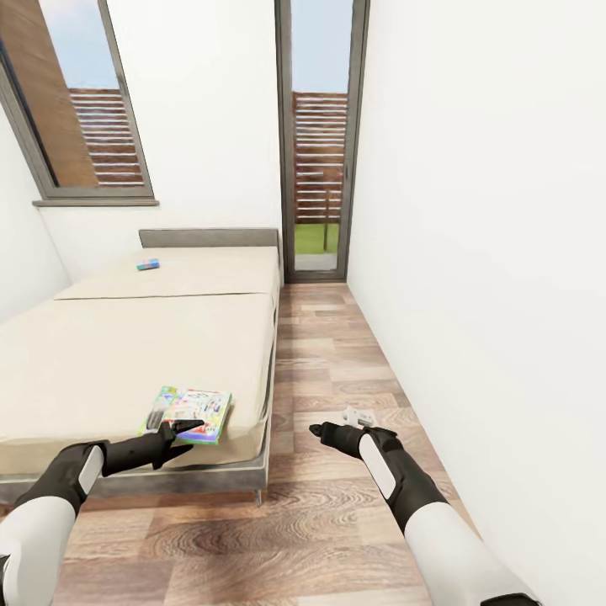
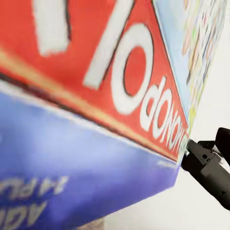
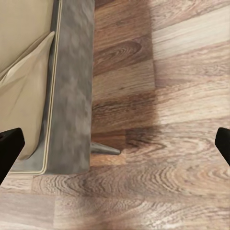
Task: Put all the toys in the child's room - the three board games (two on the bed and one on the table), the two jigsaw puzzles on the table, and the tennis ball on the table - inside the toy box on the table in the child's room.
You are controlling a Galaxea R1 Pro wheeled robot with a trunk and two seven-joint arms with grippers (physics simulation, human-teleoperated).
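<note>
The left claw (image 1: 172, 431) sits at the near edge of the board game (image 1: 192, 413) in the lower left, grip unclear, while the right claw (image 1: 324, 432) hangs open over the floor.

**A bedroom in a home, rendered in a simulator**

We're looking into a narrow bedroom. A low, wide bed (image 1: 143, 345) takes up the left side, with a beige 2-part mattress and a grey frame and headboard (image 1: 208, 237). Plain white walls (image 1: 480, 252) close in on the right, and a wood-plank floor (image 1: 337, 353) runs alongside the bed. There's a tall glazed door (image 1: 320, 143) at the far end and a window (image 1: 80, 101) above the bed, both showing slatted wooden fencing outside. A colourful board game box (image 1: 192, 412) sits near the mattress corner, and a small one (image 1: 148, 264) lies by the headboard.
</note>
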